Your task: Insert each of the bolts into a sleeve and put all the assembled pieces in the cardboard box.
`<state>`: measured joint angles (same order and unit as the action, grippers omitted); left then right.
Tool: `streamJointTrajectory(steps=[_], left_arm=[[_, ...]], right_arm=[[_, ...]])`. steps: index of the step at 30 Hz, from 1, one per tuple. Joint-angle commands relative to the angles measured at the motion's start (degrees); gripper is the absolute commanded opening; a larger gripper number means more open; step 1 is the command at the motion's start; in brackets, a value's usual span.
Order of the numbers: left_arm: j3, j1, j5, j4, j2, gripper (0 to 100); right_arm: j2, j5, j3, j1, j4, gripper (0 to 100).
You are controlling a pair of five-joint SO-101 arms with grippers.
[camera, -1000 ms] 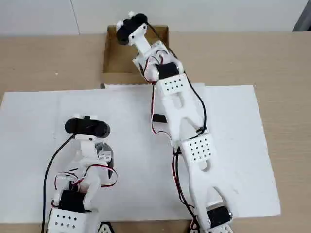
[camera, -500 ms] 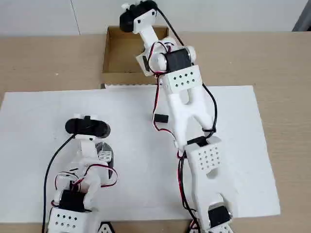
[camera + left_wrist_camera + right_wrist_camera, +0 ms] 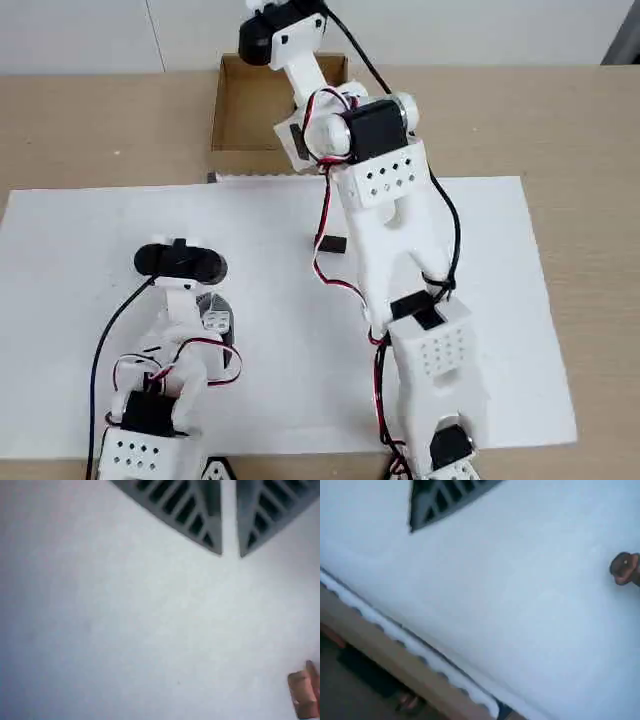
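The cardboard box (image 3: 225,110) stands at the table's far edge, and my right arm stretches over it with its wrist camera (image 3: 278,28) above the far wall. In the right wrist view one grey finger (image 3: 445,500) hangs over white paper with no partner beside it, so this gripper is open. A brown round-ended piece (image 3: 624,569) lies on the paper, and the box wall (image 3: 380,655) runs past with a small reddish piece (image 3: 409,701) inside. My left gripper (image 3: 230,555) rests low over the paper near the front left (image 3: 215,318), shut and holding nothing. Another brown piece (image 3: 304,695) lies nearby.
A large white paper sheet (image 3: 120,230) covers the wooden table (image 3: 580,120). The right arm (image 3: 390,230) runs diagonally across the sheet's middle. Open paper lies in front of the box and along the sheet's right side.
The right arm has risen and its wrist has moved toward the box's far wall. The left arm has stayed still.
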<state>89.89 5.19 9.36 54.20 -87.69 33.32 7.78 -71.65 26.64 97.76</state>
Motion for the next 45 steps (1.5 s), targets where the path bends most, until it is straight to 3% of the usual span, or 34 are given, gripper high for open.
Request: streamJointTrajectory(steps=[1, 10, 17, 27, 45], left_arm=[[-0.40, -0.53, 0.26, 0.00, -0.79, 1], [-0.40, -0.53, 0.26, 0.00, -0.79, 1], [-0.40, -0.53, 0.26, 0.00, -0.79, 1], [-0.40, -0.62, 0.26, 0.18, -0.79, 1], [-0.40, -0.62, 0.26, 0.26, -0.79, 1]], right_arm=[[-8.13, -0.70, 8.97, 0.31, 0.57, 18.6], [-15.16, 1.32, 32.88, -0.04, 0.13, 18.7], [-15.16, 24.88, 40.09, -0.04, 0.04, 18.7], [-10.51, 38.42, 44.04, -0.04, -1.98, 18.9], [4.70, 40.62, 44.04, 0.04, -10.51, 16.5]])
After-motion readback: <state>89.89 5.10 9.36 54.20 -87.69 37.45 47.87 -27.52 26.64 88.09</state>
